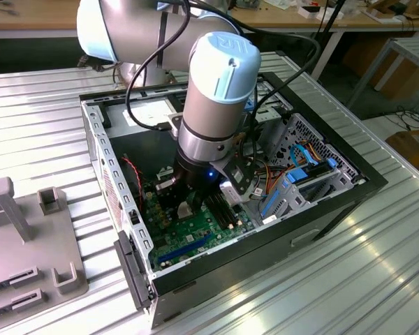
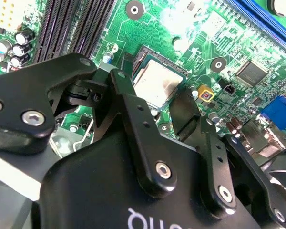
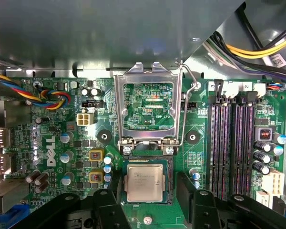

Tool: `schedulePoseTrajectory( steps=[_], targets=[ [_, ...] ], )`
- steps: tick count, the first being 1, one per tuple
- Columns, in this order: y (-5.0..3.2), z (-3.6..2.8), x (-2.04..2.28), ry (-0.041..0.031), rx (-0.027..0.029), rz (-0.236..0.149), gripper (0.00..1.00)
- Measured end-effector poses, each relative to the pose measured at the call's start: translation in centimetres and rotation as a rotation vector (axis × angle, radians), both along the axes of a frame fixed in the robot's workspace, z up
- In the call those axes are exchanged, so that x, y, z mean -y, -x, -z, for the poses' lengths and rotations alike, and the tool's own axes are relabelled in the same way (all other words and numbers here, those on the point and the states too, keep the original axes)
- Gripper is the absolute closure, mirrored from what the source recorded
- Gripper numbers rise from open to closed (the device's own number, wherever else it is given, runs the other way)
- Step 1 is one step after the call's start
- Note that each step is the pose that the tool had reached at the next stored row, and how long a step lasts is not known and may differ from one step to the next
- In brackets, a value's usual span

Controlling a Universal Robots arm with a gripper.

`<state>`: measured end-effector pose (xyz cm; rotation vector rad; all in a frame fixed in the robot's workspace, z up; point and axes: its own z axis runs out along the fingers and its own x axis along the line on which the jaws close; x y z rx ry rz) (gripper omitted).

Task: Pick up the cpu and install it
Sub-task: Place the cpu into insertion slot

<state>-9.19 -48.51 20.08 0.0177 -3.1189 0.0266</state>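
The cpu (image 3: 144, 182), a small pale silver-grey square, lies flat in the black-framed socket (image 3: 170, 164) on the green motherboard (image 3: 57, 143). The socket's metal load plate (image 3: 148, 102) stands hinged open beside it. My gripper (image 3: 150, 185) hangs low over the socket, open, with one black finger (image 3: 115, 185) on each side of the chip and a small gap on both sides. In the second wrist view the cpu (image 2: 157, 82) shows between the same fingers (image 2: 185, 112). In the exterior view the arm reaches down into the computer case (image 1: 265, 237), with the gripper (image 1: 195, 202) just above the motherboard (image 1: 195, 241).
Black memory slots (image 3: 233, 143) run close to the socket, and coloured cable bundles (image 3: 47, 95) cross the board's other side. The case walls surround the arm, with blue cables and a drive cage (image 1: 300, 174) on the exterior view's right. A grey fixture (image 1: 28, 237) sits on the ribbed table at the left.
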Motion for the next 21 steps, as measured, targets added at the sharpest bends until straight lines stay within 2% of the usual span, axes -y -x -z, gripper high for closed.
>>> schedulePoseTrajectory(
  steps=[4,21],
  targets=[
    [0.0,-0.09,-0.18,-0.0001,0.0,0.0,0.42],
    [-0.33,0.26,-0.19,0.0002,-0.0001,0.001,0.42]
  ],
)
